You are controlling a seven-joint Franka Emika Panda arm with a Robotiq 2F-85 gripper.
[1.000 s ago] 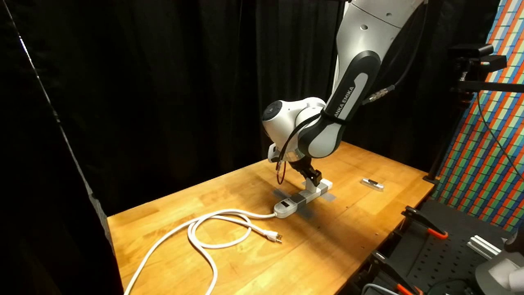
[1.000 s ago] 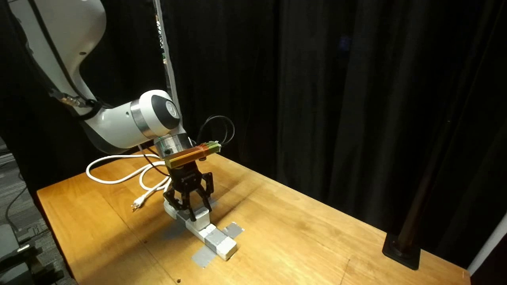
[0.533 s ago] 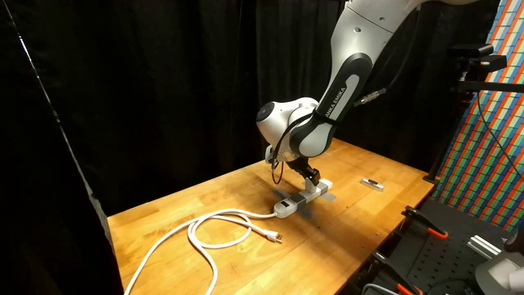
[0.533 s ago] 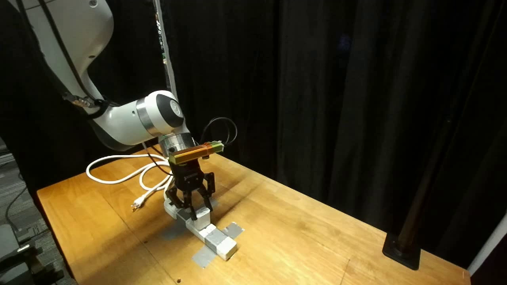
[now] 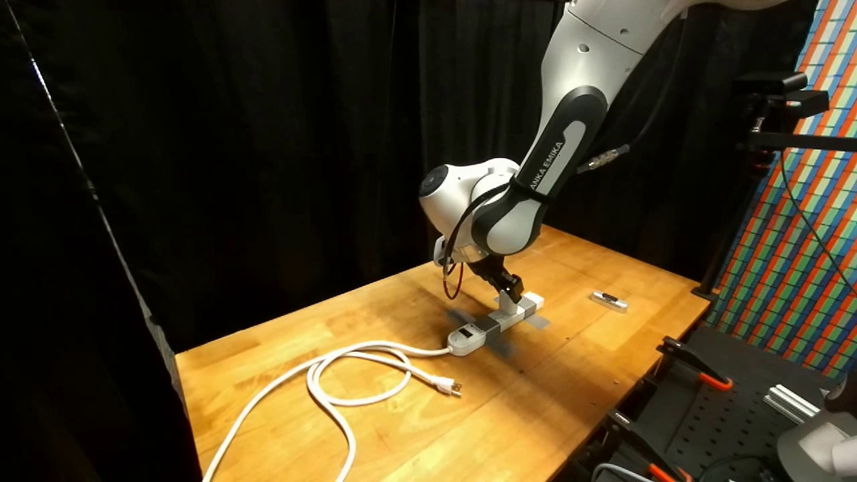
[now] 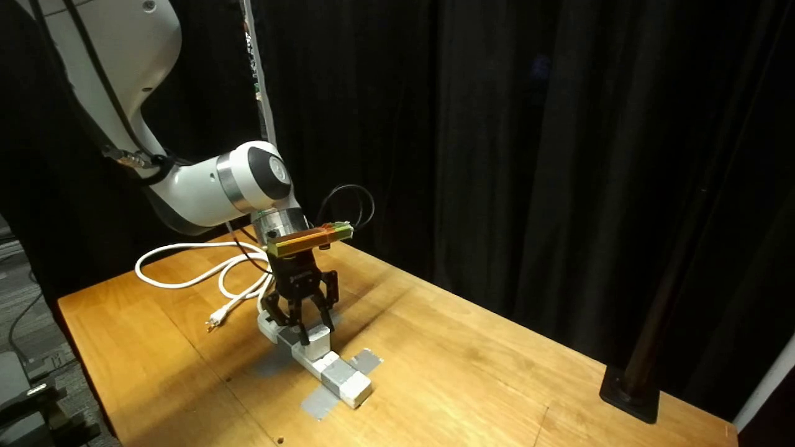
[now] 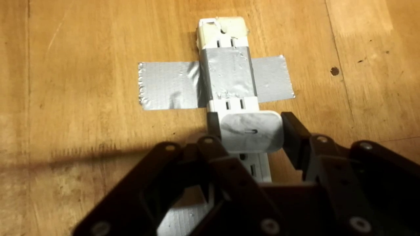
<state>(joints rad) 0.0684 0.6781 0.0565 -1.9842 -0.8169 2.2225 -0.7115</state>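
Saw black curtains (image 5: 268, 167) as background in both exterior views. Found in front of them a large wooden table (image 5: 469, 435), and bent down over it a white robot arm (image 5: 586, 73) with dark parts. Noticed next a white cord (image 5: 335, 355), lying in loose loops on the table, and followed it to a long white power strip (image 5: 469, 343), flat on the same surface. Met there the black gripper (image 6: 317, 334), pointing downward — with jaws apart to a medium width, neither fully spread nor fully together. Saw gray tape (image 7: 229, 73) crossing the strip and reaching onto the table at both sides. Came then to the white charger (image 7: 252, 142), gripped between the two fingers (image 7: 295, 137) — upright over the middle part of the strip. Could not decide, from these angles, between contact with the strip and standing just above it. Observed also, in an exterior view, a small silver bar (image 5: 609, 300) with a dark patch, lying well apart from the gripper. Found near the strip the cord's loose plug (image 5: 444, 385). Noticed last the narrow port (image 7: 251, 131) on the charger's top.
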